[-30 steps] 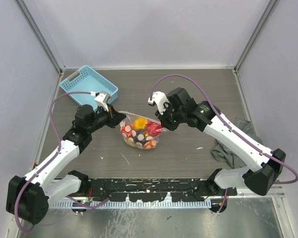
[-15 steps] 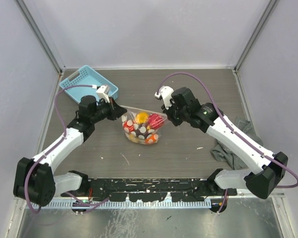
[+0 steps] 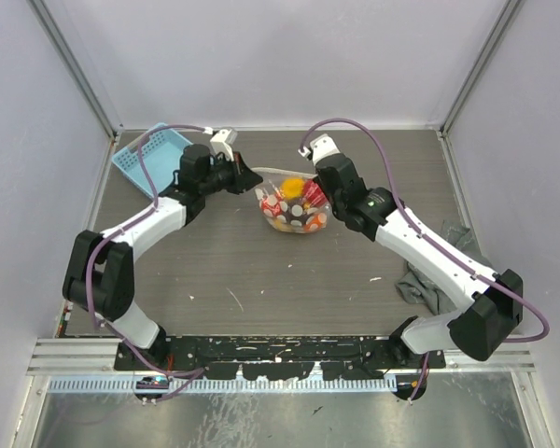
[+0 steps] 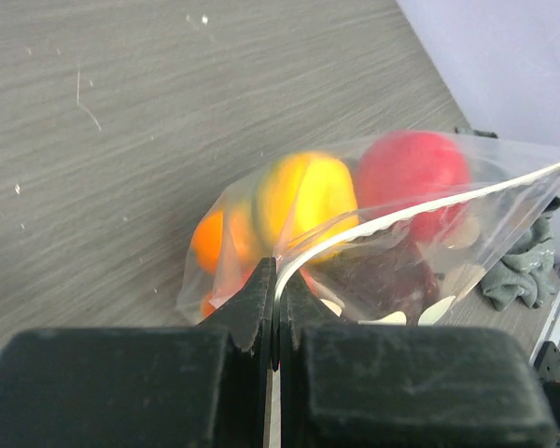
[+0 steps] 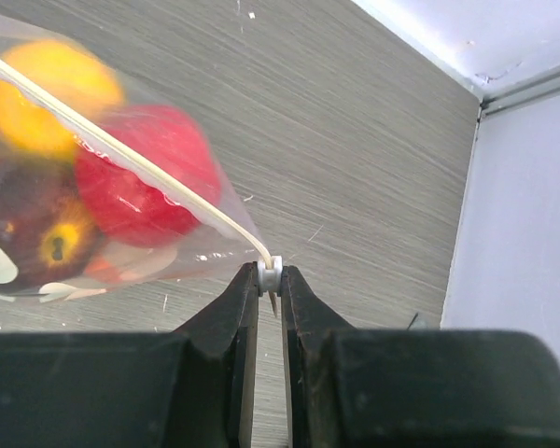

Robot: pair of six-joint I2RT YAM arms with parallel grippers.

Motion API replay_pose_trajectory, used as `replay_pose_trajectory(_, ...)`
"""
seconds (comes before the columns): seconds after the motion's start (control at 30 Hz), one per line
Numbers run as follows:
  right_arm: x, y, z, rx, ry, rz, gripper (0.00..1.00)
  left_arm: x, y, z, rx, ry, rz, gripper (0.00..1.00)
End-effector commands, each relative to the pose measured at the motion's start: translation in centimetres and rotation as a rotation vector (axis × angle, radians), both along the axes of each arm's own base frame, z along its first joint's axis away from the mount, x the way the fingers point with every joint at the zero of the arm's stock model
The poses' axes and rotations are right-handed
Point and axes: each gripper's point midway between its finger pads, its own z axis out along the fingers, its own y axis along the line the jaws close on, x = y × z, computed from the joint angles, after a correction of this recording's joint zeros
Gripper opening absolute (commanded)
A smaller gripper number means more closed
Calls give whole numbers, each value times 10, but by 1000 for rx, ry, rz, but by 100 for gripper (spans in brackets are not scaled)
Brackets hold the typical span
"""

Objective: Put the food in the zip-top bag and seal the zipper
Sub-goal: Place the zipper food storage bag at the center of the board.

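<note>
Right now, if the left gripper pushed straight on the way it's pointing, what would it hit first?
The left gripper is pinching the zip-top bag at its mouth edge, so it would push into the bag, probably meeting the yellow-orange fruit inside first, though depth is unclear.

Clear zip-top bag (image 3: 297,213) bulging with glossy red, yellow, orange food (image 3: 280,198), held up between the grippers right of light-blue basket (image 3: 131,159); zipper (image 4: 420,207) stretching taut, straight along mouth edge.
</note>
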Motion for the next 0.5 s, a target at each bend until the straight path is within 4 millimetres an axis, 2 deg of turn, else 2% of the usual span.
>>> replay_pose_trajectory(0.0,-8,-7,-8,40,7,-21,0,6,-4,-4,13,-42,9,1)
replay_pose_trajectory(0.17,-58,29,-58,220,242,196,0,-21,3,-29,9,21,5,5)
replay_pose_trajectory(0.33,-108,58,-78,385,430,366,0,-55,7,-48,-23,117,-23,8)
replay_pose_trajectory(0.47,-142,74,-82,480,552,477,0,-86,24,-53,-10,156,10,11)
